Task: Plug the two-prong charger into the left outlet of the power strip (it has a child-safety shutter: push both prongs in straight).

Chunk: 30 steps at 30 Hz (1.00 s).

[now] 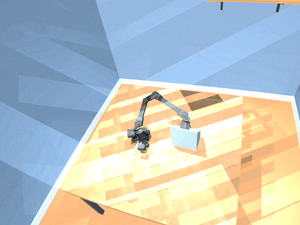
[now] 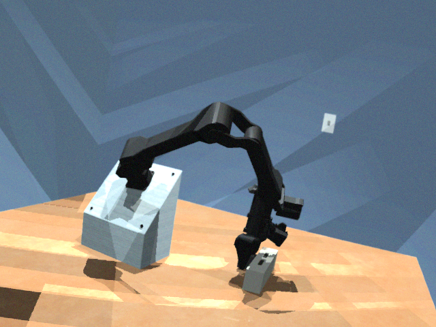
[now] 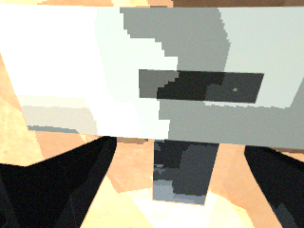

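The power strip (image 3: 57, 71) (image 2: 256, 278) (image 1: 139, 148) is a pale grey block on the wooden table, with a dark slot (image 3: 204, 86) on its face. The charger (image 3: 182, 173) is a dark grey body that butts against the strip's near edge; its prongs are hidden. My gripper (image 3: 178, 142) (image 2: 248, 258) (image 1: 142, 141) is open, with one black finger on each side of the charger and clear of it. In the top and exterior views the fingers hang right at the strip and hide the charger.
The arm stands on a light blue wedge-shaped pedestal (image 2: 122, 228) (image 1: 183, 141) to one side of the strip. A white wall plate (image 2: 328, 122) is on the far wall. The table's edge runs close behind the strip in the exterior view.
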{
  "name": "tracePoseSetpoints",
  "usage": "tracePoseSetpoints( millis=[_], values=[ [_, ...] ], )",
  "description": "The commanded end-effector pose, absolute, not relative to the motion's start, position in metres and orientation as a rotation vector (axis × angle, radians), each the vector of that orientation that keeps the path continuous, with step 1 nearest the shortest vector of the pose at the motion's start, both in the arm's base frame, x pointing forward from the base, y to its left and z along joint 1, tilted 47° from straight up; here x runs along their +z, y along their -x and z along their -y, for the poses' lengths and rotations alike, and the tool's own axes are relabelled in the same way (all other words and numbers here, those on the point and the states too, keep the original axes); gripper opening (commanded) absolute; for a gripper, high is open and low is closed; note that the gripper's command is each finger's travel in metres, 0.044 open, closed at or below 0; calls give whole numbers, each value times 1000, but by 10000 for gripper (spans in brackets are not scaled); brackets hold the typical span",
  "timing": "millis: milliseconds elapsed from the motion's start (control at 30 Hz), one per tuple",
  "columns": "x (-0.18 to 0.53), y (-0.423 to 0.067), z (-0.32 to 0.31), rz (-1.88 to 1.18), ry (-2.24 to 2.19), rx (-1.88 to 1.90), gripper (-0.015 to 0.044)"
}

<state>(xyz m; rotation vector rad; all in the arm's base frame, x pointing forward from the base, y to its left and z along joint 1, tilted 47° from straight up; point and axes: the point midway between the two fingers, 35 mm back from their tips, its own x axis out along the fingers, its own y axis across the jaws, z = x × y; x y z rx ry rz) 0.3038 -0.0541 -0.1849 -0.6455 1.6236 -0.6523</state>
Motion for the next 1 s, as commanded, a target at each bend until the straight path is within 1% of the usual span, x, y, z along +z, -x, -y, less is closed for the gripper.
tracePoseSetpoints(
  millis=[0, 967],
  values=[
    [-185, -302, 54, -1621, 641, -656, 440],
    [-184, -291, 54, -1609, 635, -657, 440]
  ],
)
